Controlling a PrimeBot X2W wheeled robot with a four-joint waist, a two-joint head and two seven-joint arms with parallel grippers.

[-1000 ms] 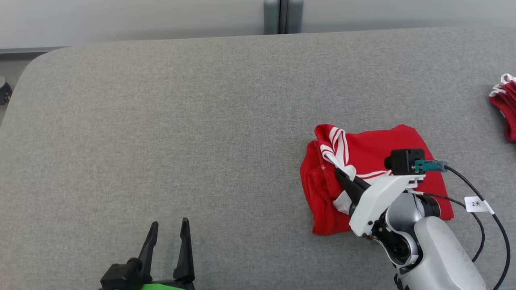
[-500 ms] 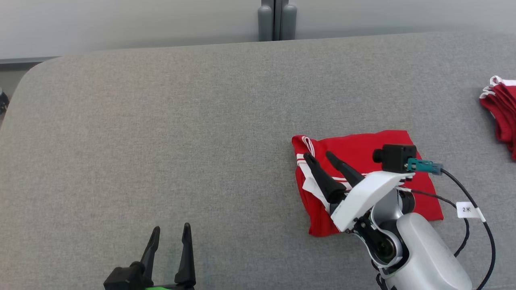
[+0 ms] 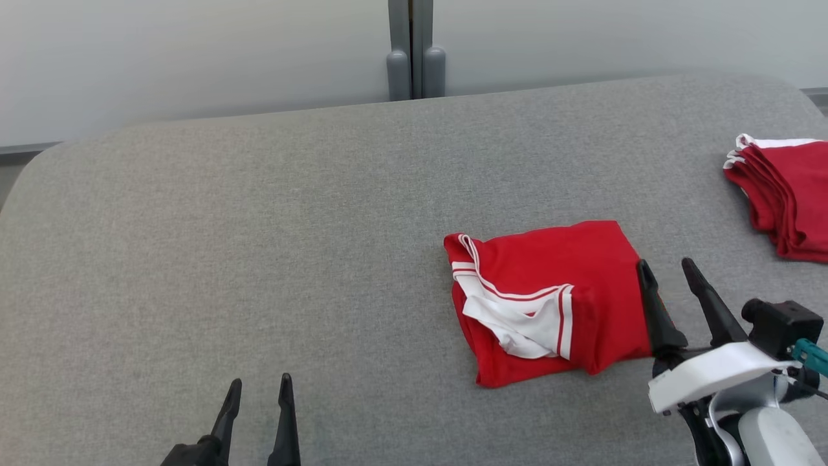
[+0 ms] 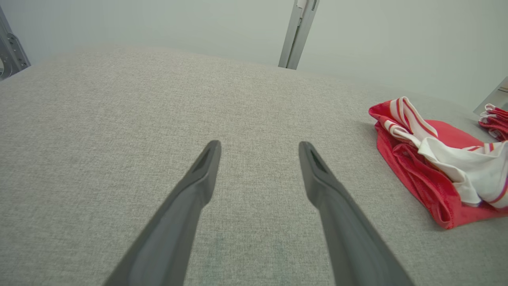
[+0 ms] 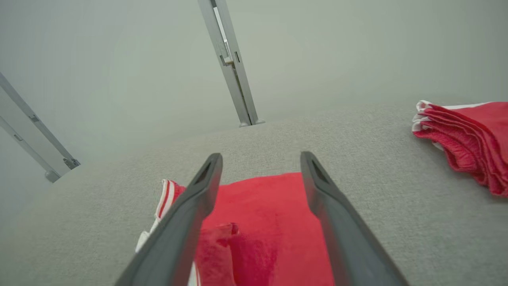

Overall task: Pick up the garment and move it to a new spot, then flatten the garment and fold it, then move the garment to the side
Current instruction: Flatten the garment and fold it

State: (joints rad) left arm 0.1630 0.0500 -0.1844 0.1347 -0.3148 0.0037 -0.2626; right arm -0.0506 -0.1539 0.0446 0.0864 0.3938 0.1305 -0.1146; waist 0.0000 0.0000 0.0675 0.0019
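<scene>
Head view: a grey fabric-covered table (image 3: 259,226) runs across the scene, with a pale wall behind it.
Garment: a red garment (image 3: 550,301) with white striped trim lies folded into a rough rectangle on the table, right of the middle and toward the near edge. The white trim is bunched on its left half; the right half is smooth red.
Right gripper: the right gripper (image 3: 664,262) is at the garment's right edge, its fingers spread wide and holding nothing. One finger crosses the red edge and the other stands over bare table.
Right wrist view: the red cloth lies between and below the two fingers; whether either touches it cannot be told.
Left gripper: the left gripper (image 3: 260,379) is at the lower left, well apart from the garment, fingers apart and empty over bare table.
Pile: a stack of folded red clothes (image 3: 786,194) with white edges sits at the table's far right, well apart from the garment.
Post: a grey metal post (image 3: 412,52) stands behind the table's far edge.
</scene>
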